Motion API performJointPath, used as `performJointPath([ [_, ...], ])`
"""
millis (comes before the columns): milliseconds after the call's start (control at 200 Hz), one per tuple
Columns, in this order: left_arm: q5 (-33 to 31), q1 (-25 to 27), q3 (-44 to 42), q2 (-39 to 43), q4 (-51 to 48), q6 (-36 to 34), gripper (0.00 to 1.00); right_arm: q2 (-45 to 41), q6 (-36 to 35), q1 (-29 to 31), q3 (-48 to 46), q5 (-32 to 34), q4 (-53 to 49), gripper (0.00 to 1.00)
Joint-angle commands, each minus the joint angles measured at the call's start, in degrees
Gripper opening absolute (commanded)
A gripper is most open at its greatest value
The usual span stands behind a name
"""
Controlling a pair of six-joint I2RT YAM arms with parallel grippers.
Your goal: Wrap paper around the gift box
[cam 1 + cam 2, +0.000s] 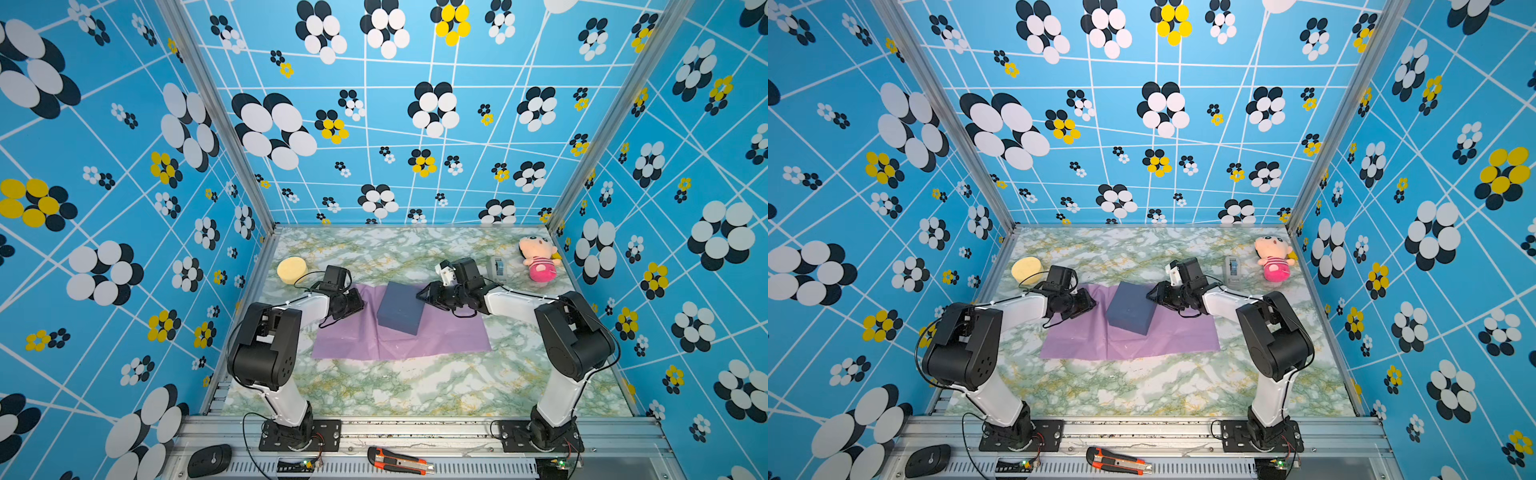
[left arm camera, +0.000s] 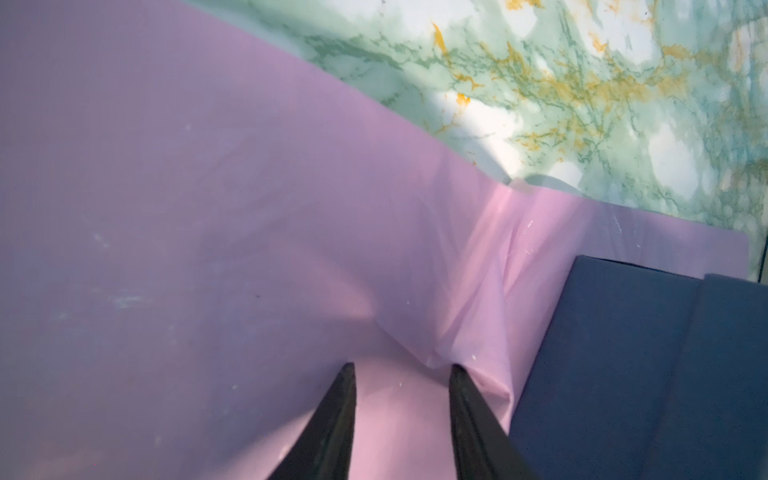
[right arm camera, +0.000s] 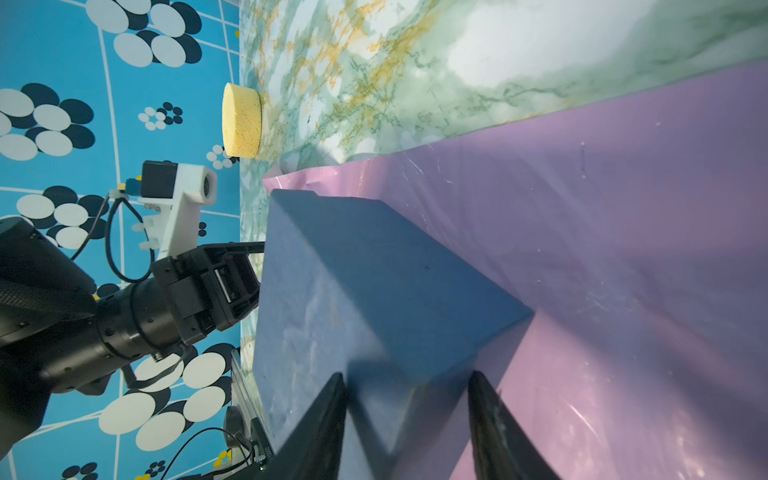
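The navy gift box (image 1: 399,309) (image 1: 1131,309) lies turned at an angle on the far middle of the lilac paper (image 1: 449,336) (image 1: 1175,340), which is spread flat on the marble table. My left gripper (image 1: 357,305) (image 2: 403,366) is low over the paper's far left part, just left of the box (image 2: 644,374). It is open, with a raised pink fold of the paper (image 2: 208,208) by one fingertip. My right gripper (image 1: 419,296) (image 3: 406,375) is open. Its jaws straddle the far right corner of the box (image 3: 374,270) above the paper (image 3: 623,208).
A round yellow sponge (image 1: 291,269) (image 3: 242,120) sits at the far left. A grey tape dispenser (image 1: 497,268) and a pink plush doll (image 1: 539,257) are at the far right. A utility knife (image 1: 399,460) lies on the front rail. Patterned walls close three sides.
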State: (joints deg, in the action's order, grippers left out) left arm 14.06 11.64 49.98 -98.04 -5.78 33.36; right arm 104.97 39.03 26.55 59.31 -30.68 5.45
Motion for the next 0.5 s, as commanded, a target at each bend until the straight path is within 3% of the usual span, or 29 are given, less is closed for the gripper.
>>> performJointPath([
  [0,-2.81,-0.14,-1.38,-0.03,-5.09,-1.47,0.40,0.70,-2.68,-0.23,1.99,-3.16,1.63,0.50],
  [70,-3.03,-0.13,-0.84,1.22,-5.22,-1.89,0.42,-1.57,-2.81,-0.81,0.77,-1.70,1.65,0.62],
  [95,-3.15,-0.19,-0.20,1.98,-5.69,-2.31,0.48,-2.80,-2.74,-1.16,0.00,-1.08,1.62,0.65],
  [205,-3.30,0.78,4.73,5.97,-8.56,-6.76,0.54,-8.17,-1.45,-3.54,-4.23,0.91,1.78,0.66],
  [325,2.18,2.29,12.07,7.59,-8.77,-14.53,0.59,-10.15,-0.19,-5.39,-8.25,1.58,1.86,0.56],
  [420,12.76,3.75,19.75,3.90,-11.32,-23.27,0.61,-7.88,1.56,-5.64,-8.24,2.07,2.06,0.45],
  [495,14.93,6.55,26.99,0.09,-16.05,-30.98,0.62,-5.39,3.10,-5.69,-7.15,2.09,3.09,0.39],
])
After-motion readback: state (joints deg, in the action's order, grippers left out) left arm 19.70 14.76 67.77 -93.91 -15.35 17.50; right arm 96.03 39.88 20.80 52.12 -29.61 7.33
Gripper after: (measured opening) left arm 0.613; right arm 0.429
